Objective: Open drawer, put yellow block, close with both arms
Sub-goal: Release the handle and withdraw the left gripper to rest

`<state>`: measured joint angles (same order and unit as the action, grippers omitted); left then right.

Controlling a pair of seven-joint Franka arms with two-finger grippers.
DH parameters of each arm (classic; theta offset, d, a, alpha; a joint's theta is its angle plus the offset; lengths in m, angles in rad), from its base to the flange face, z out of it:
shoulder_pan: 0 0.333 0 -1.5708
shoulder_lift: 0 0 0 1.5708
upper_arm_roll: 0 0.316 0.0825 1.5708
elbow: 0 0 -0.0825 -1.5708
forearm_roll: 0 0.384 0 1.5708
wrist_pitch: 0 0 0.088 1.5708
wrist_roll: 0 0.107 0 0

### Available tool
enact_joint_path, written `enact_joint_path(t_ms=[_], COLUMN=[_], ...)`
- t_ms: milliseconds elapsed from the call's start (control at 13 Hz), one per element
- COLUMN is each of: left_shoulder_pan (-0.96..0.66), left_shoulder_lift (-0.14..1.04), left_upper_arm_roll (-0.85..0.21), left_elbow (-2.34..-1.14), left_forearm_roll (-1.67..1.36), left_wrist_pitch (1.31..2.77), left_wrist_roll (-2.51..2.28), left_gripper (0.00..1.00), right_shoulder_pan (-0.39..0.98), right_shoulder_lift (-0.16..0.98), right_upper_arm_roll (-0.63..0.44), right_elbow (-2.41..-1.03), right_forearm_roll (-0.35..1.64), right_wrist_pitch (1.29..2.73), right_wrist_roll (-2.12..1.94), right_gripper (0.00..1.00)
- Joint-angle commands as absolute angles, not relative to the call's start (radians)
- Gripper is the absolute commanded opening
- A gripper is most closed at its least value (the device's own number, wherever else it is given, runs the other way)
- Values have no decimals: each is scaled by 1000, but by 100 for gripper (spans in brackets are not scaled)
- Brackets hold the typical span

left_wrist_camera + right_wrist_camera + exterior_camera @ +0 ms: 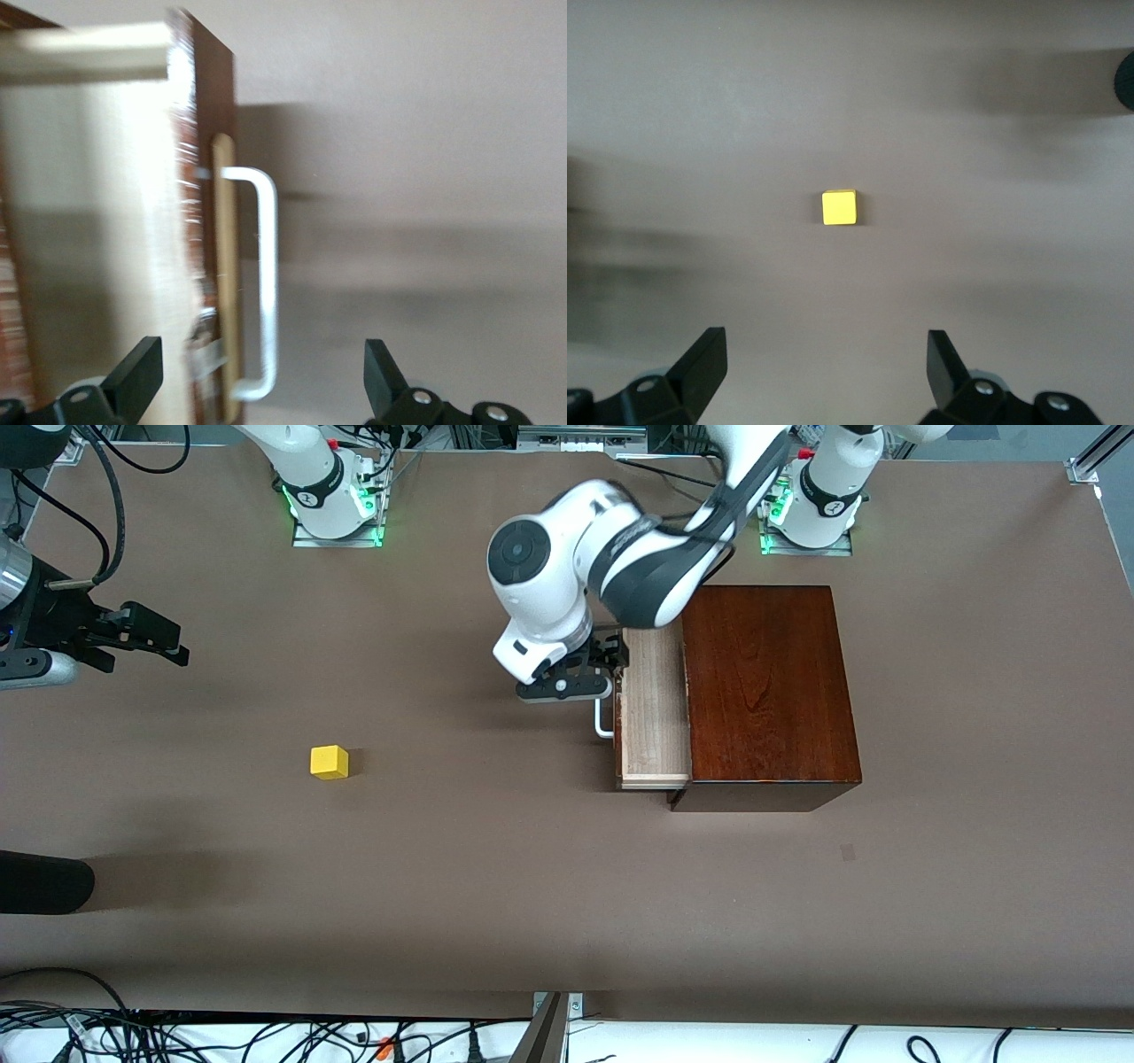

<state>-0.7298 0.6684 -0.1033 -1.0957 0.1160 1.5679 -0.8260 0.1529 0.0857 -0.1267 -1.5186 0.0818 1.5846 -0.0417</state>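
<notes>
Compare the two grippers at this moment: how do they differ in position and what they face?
The left gripper is at the drawer by its white handle; the right gripper is over bare table, with the yellow block in its wrist view, untouched. Both are open and hold nothing.

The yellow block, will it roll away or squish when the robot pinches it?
Probably neither. The yellow block is a cube resting on a flat face on the table, so it should stay put, not roll. Its edges look crisp, so it is likely stiff. The right pincer stands open wider than it.
</notes>
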Motion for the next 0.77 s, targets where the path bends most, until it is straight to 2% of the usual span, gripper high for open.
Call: enact_joint_path(t_ms=[0, 463, 695], left_shoulder_pan=[-606, -277, -151], left_shoulder_lift=[542, 396, 225], left_upper_arm_roll=[-103, -114, -112], left_elbow=[-1095, -1120, -1337], left_forearm_roll=[83, 69, 0], left_wrist_pitch=[1496, 1397, 1410], left_wrist_roll=[-645, -140, -80], left_gripper=[100, 100, 100], right_shoulder_pan=[152, 153, 155], right_shoulder_lift=[98, 100, 115], right_upper_arm_roll=[-133, -130, -130], right_elbow=[-1483, -1480, -1447], right_forearm_roll=[81, 75, 77], right_wrist_pitch=[1560, 1543, 1531], right_wrist_roll=[-38, -44, -38], right_gripper=[100, 100, 100])
